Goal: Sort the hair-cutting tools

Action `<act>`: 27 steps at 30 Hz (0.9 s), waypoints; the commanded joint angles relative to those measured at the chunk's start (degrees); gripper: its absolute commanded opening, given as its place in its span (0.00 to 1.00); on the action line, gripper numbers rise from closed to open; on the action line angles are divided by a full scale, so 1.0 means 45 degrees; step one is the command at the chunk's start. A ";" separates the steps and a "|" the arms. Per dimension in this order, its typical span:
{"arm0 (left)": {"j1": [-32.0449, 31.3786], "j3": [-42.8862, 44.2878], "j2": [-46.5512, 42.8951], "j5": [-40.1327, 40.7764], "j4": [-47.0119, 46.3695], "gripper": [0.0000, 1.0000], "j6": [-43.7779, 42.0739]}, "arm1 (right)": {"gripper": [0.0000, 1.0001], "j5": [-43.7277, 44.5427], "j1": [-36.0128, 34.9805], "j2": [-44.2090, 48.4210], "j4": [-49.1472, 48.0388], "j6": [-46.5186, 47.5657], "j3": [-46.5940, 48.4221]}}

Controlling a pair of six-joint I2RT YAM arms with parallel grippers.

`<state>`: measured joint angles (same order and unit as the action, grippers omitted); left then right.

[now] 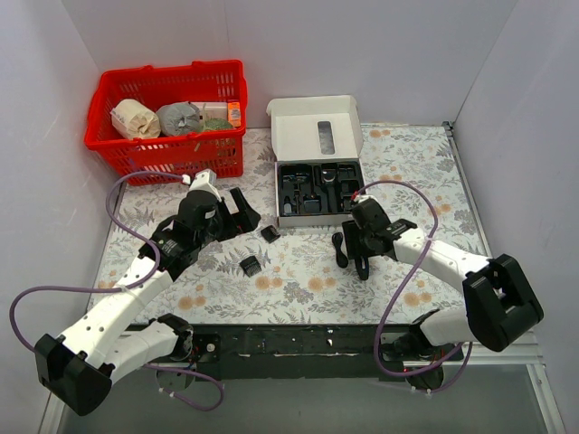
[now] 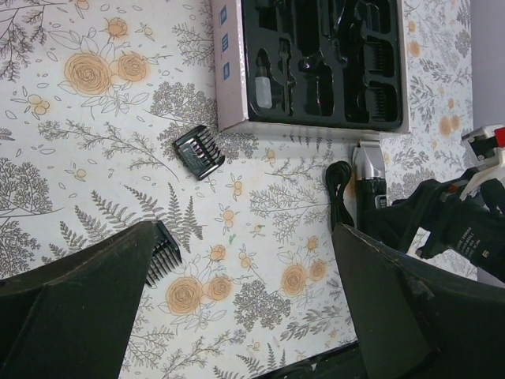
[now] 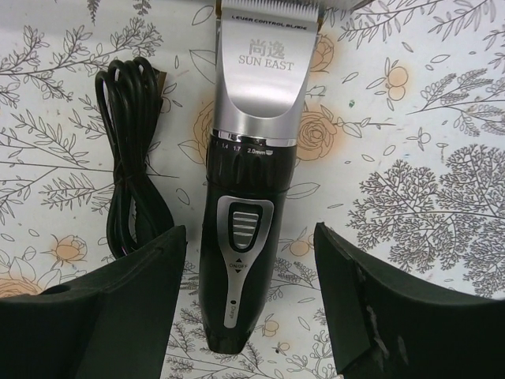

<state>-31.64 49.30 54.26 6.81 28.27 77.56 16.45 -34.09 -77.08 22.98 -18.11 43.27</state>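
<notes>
Right gripper, jaws spread, flanks the clipper marked "SUN EAST", "2.0mm" on its dial; left gripper jaws spread too.

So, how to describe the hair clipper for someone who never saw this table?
Find the open grey-white kit box mid-table. In front of its right corner lies the clipper, beside a bundled black cord. Only it has a silvery head marked SUN EAST.

Basket sits at the counter's far left corner, kit box at the mid far edge. Before the box, under my right claw, lies the clipper, with the cord just left of it. Further left lies a comb attachment, and a second comb attachment lies nearer the near edge.
</notes>
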 commanded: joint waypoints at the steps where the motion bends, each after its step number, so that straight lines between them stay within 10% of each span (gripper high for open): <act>1: -0.0040 -0.0154 -0.0222 -0.0048 0.0065 0.98 0.0030 | 0.74 -0.0334 0.0075 -0.0293 -0.1141 -0.0331 -0.0434; 15: -0.0039 -0.0155 -0.0163 0.0069 0.0045 0.98 -0.0106 | 0.63 0.0231 0.0231 -0.0899 -0.1767 -0.0546 -0.0397; 23: -0.0020 -0.0154 -0.0163 0.0147 0.0026 0.98 -0.0184 | 0.02 0.0622 0.0270 -0.0919 -0.1222 -0.0566 0.0014; 27: -0.0040 -0.0135 -0.0144 0.0147 0.0045 0.98 -0.0204 | 0.01 0.0701 0.0212 -0.0275 -0.0499 -0.0527 0.0326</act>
<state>-31.64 48.69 54.26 6.90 28.29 77.38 17.72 -33.10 -81.25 18.00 -20.01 41.19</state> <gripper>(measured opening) 0.982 0.481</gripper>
